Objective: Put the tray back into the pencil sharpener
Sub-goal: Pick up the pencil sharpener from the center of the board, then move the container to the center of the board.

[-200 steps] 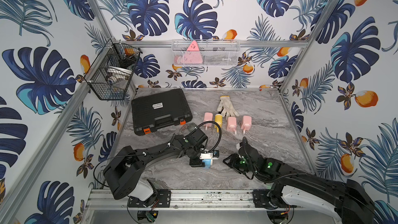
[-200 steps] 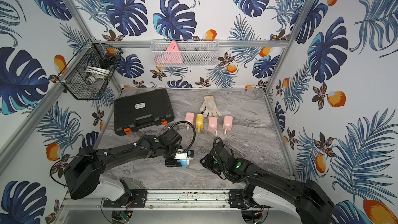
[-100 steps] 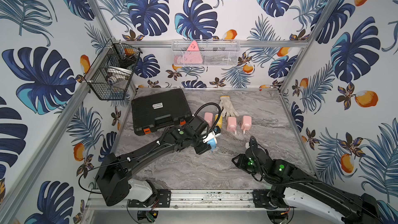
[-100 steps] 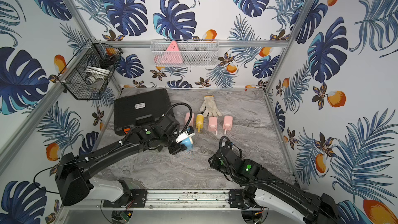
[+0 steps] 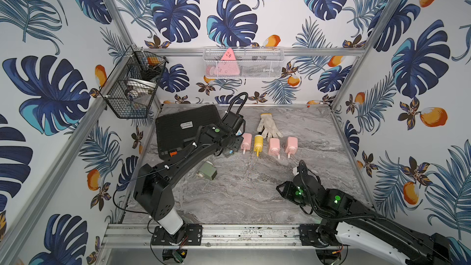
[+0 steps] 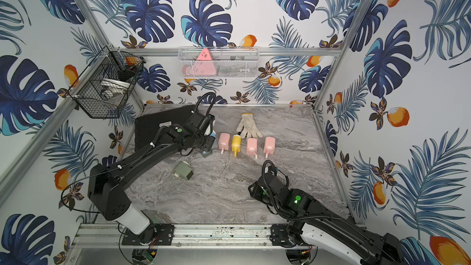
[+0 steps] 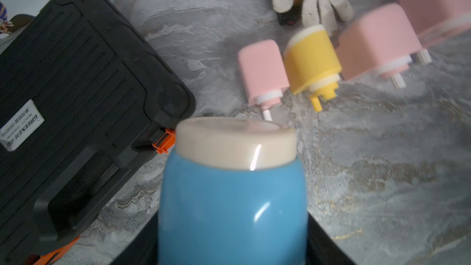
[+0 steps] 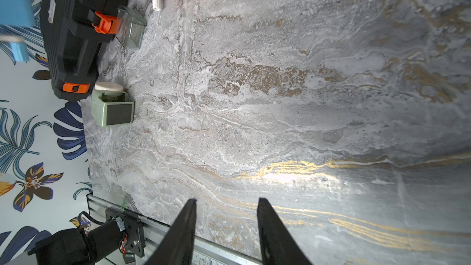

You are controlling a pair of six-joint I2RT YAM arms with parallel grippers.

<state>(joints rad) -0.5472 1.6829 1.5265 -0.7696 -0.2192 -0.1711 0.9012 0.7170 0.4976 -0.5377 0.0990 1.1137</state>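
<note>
At the counter's [image 5: 254, 192] far left, beside the black tool case [image 5: 186, 128]: one clear tray [image 8: 131, 28], loose, open, just by the case's orange latch [image 8: 105, 22].
Item: blue bottle, cream end, clamped between the left fingers [image 7: 322, 247], held above the counter near the pink bottles [image 5: 246, 140].
Item: right fingers [image 8: 183, 233], parted, empty, low over bare counter, well apart from the tray.
Item: green sharpener [image 8: 112, 109], resting unheld.
Handling, as judged: take the tray by its side walls with the right fingers. Turn the green sharpener so its slot faces the tray, then slide it in squarely, since a skewed entry would likely jam.
</note>
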